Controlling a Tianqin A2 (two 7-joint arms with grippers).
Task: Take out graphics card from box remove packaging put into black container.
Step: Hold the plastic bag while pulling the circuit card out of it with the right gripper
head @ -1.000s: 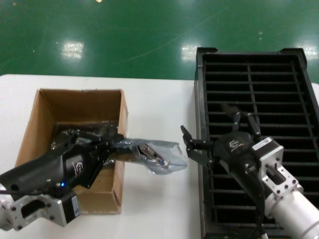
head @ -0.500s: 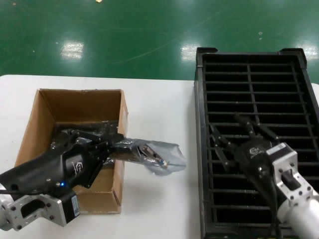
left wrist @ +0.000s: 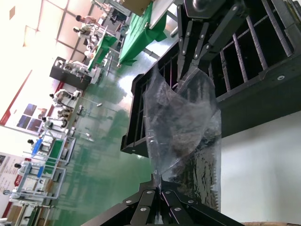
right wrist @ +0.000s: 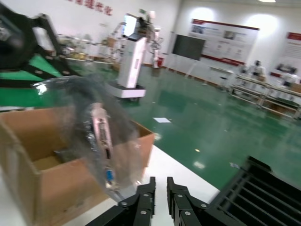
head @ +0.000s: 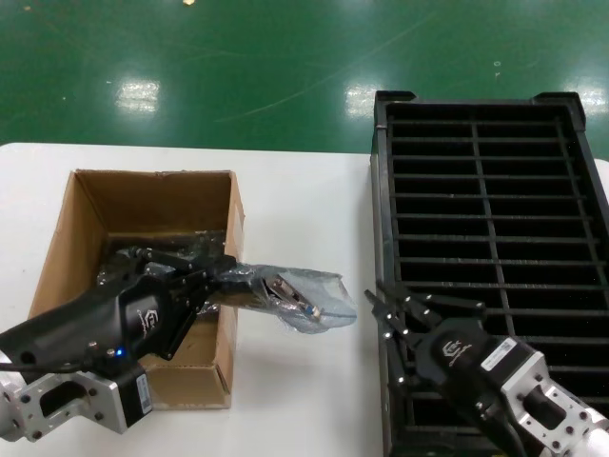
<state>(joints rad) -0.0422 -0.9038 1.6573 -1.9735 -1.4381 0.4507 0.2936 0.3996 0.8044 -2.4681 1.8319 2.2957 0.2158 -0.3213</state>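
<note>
My left gripper point(head: 225, 278) is shut on one end of the crinkly translucent packaging point(head: 306, 295) and holds it out over the right wall of the brown cardboard box point(head: 95, 205). The graphics card's silver bracket point(head: 293, 293) shows through the bag. In the left wrist view the jaws point(left wrist: 160, 185) pinch the bag point(left wrist: 183, 122). My right gripper point(head: 381, 319) is nearly closed and empty, just right of the bag's free end, at the left rim of the black container point(head: 485, 190). In the right wrist view its fingertips point(right wrist: 161, 184) are beside the bag point(right wrist: 80, 113), and the bracket point(right wrist: 103, 141) with a blue port shows.
Darker crinkly bagged bundles point(head: 171, 249) lie inside the box. The white table point(head: 304, 190) runs between box and crate. The crate's slotted dividers point(head: 533, 238) hold nothing. Green floor lies beyond the table's far edge.
My right arm has drawn back toward me; its gripper swung right over the crate, then came back left and lower beside the bag's end. The left gripper and bag have stayed put.
</note>
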